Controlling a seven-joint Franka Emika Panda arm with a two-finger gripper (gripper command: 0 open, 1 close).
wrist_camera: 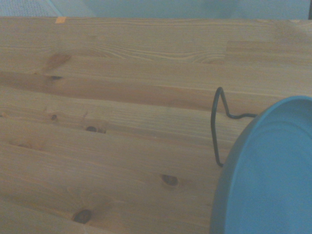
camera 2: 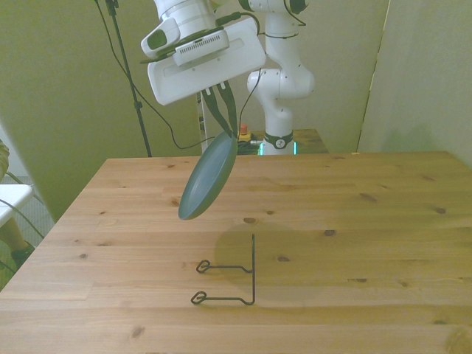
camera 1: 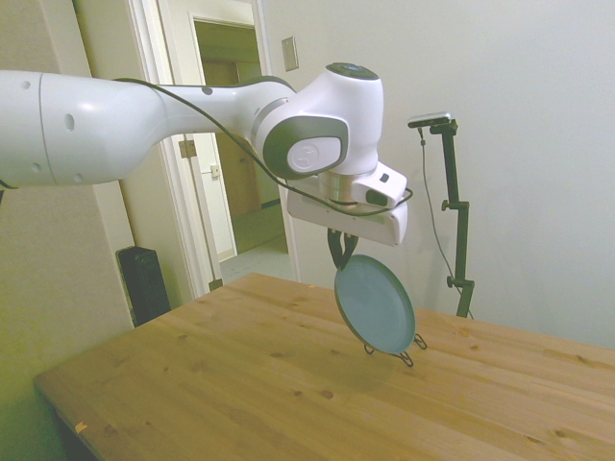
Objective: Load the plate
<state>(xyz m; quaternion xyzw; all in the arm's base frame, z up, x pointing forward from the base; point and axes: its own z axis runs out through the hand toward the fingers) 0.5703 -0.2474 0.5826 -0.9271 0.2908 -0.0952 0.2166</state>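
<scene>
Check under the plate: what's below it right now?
The plate, gripped at its rim, hangs tilted above bare table. The wire stand sits nearer the camera, empty. From the side, the plate partly covers it.

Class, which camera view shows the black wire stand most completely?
The front view: the wire stand stands clear on the table, both looped feet and upright visible. The side view shows only its feet below the plate; the wrist view catches one bent piece beside the plate's rim.
</scene>
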